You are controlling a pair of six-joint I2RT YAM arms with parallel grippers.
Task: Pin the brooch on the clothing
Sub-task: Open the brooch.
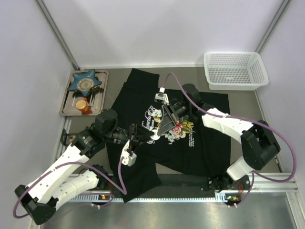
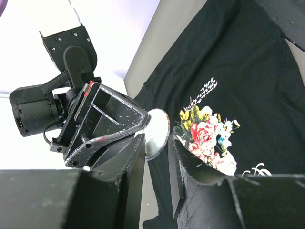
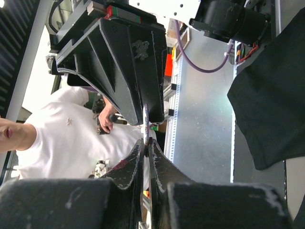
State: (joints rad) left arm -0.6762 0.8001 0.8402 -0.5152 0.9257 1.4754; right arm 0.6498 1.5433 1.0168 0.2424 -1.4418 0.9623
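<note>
- Brooch (image 2: 158,133) pinched edge-on in right pincer (image 3: 147,142), above shirt (image 2: 248,71) print.
- Left pincer (image 2: 157,141) narrowly parted around it.
- Risk: uneven squeeze could twist brooch loose, dropping it.

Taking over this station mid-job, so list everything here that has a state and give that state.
brooch: clamped by its edge, not pinned.
right gripper: shut on the brooch.
left gripper: fingers parted at the brooch; grip unclear.
shirt: spread out, print up.
basket: upright, empty.
</note>
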